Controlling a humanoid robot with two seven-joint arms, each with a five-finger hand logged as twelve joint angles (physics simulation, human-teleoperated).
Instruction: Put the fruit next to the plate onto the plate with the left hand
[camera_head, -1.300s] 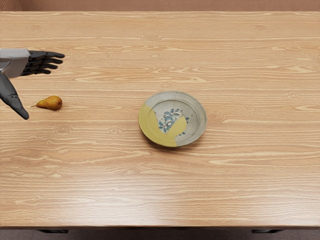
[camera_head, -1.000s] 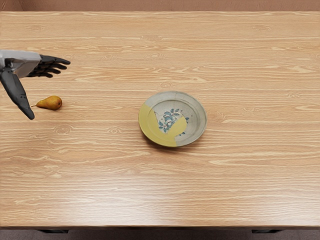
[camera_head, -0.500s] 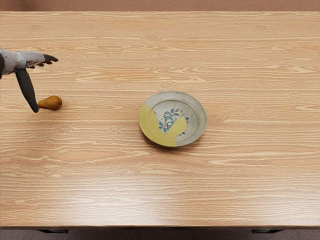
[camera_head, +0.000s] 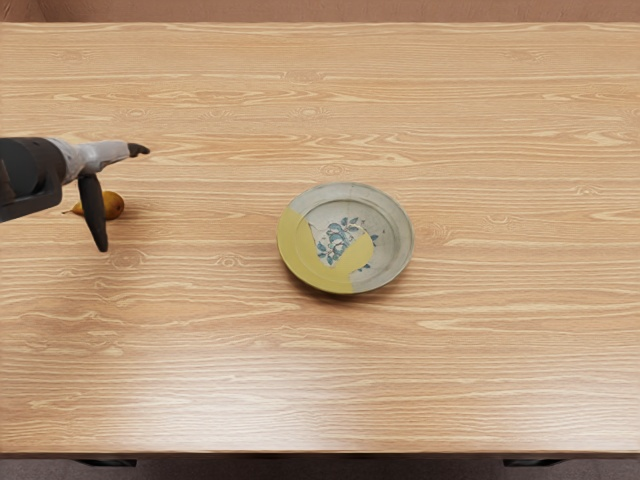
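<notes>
Yellow pear (camera_head: 113, 205) on tabletop (camera_head: 450, 380), well left of plate (camera_head: 401, 216); my left hand (camera_head: 90, 162) there too, uncurled, holding nothing.

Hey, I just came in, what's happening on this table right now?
The left robot hand reaches in from the left edge, fingers open, at a small pear, which its thumb partly hides. It holds nothing yet. The pear lies on the table, well apart from the patterned plate near the middle. The right arm is out of view.
</notes>
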